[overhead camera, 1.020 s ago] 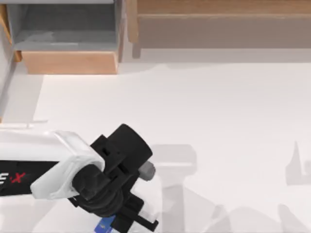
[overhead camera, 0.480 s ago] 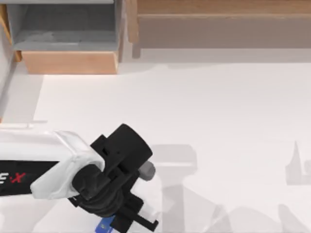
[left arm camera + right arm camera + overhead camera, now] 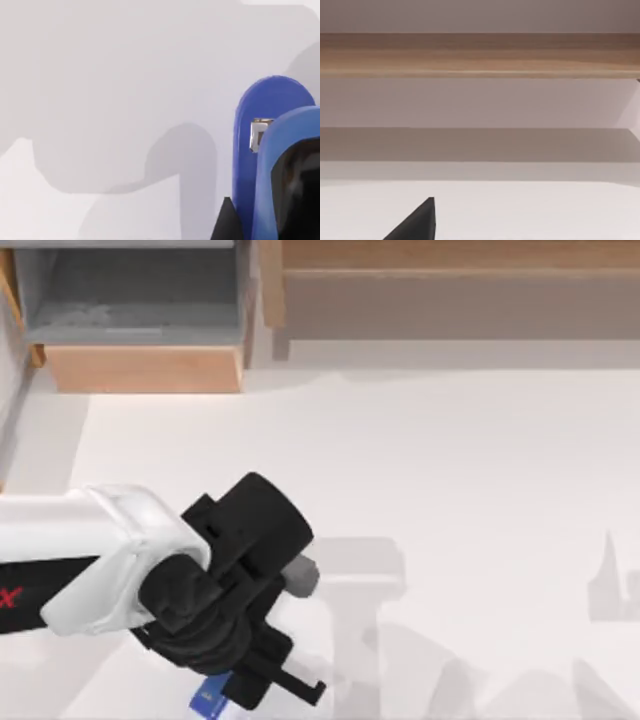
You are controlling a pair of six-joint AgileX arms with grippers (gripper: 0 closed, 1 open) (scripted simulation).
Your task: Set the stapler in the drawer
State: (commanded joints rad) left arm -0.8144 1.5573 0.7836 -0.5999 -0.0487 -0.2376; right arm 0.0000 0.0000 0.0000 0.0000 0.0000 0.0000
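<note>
The blue stapler [image 3: 209, 697] peeks out beneath my left gripper [image 3: 240, 692] near the table's front edge, left of centre. In the left wrist view the stapler [image 3: 262, 150] is very close, its rounded blue end and small metal piece showing, with its shadow cast on the white table beside it. My left gripper is shut on the stapler and holds it just above the table. The drawer [image 3: 140, 368] stands open at the back left, with grey inside and a tan front panel. My right gripper [image 3: 420, 222] is parked facing the back of the table.
A long wooden shelf [image 3: 450, 300] with a brown recess runs along the back right, also seen as the wooden shelf [image 3: 480, 55] in the right wrist view. White table [image 3: 450, 490] lies between the left gripper and the drawer.
My left arm has risen and shifted slightly left and back, and the blue stapler has moved with it. The right arm has not moved.
</note>
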